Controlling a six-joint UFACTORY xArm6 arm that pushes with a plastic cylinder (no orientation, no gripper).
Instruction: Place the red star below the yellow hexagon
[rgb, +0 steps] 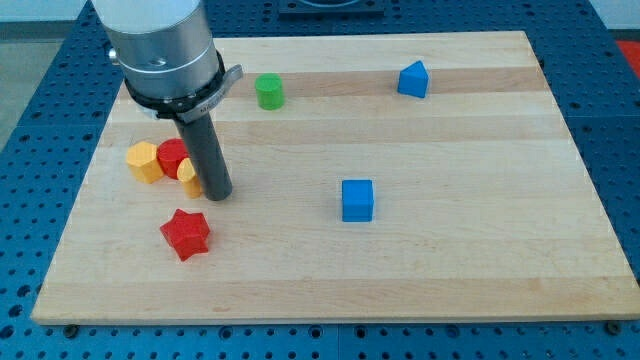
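The red star (185, 234) lies on the wooden board (400, 270) at the lower left. The yellow hexagon (144, 161) sits above it, near the board's left edge. My tip (217, 194) stands just right of a small cluster: the yellow hexagon, a red block (172, 157) beside it, and a yellow block (188, 177) partly hidden behind the rod. The tip is above and a little right of the red star, apart from it.
A green cylinder (269, 91) stands near the top of the board. A blue block (413, 79) is at the top right. A blue cube (357, 200) sits near the middle. The board lies on a blue perforated table.
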